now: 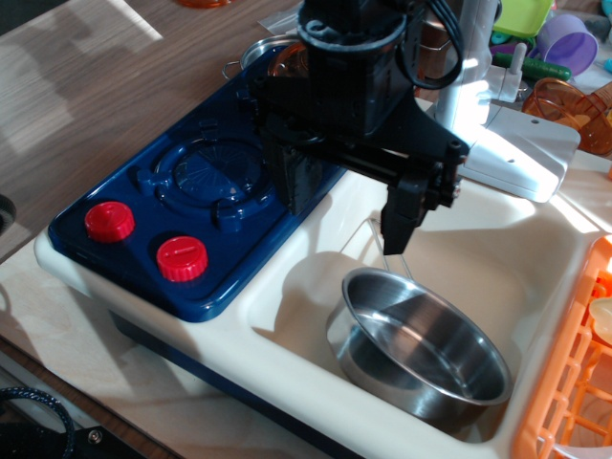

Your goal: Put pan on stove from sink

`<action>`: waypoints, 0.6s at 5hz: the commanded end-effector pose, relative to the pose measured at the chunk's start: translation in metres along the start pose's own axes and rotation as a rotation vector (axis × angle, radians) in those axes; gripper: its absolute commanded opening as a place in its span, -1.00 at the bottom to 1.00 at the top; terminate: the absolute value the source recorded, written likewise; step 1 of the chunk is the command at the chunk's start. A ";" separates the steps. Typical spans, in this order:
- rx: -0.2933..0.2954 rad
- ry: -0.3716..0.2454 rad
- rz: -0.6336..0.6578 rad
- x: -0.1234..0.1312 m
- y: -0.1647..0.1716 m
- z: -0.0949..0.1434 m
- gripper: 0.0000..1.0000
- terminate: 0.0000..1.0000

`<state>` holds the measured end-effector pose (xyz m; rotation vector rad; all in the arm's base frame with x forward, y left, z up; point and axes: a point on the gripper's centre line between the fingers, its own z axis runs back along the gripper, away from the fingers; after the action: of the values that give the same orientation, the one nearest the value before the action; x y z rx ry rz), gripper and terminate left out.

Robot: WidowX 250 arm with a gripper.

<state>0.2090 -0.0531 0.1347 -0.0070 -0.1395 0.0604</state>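
Pan: lower right, tilted in sink. Gripper: centre frame, above wire handle, jaw state unclear. Stove: left. Advice: pinch handle squarely, lift clear of sink wall before traversing.

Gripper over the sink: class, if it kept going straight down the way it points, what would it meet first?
Most likely the pan's thin wire handle at the back rim, just under the gripper; depth is hard to judge, so it could slip past onto the sink floor.

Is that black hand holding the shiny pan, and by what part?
Seemingly not: the hand is just above the pan's thin wire handle, and the pan still rests in the sink.
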 end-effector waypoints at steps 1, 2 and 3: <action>0.000 0.000 0.000 0.000 0.000 0.000 1.00 -1.00; 0.027 0.006 0.119 -0.008 -0.010 0.000 1.00 -1.00; 0.030 0.002 0.193 -0.014 -0.019 -0.002 1.00 -1.00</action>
<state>0.1899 -0.0757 0.1212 0.0196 -0.1137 0.2808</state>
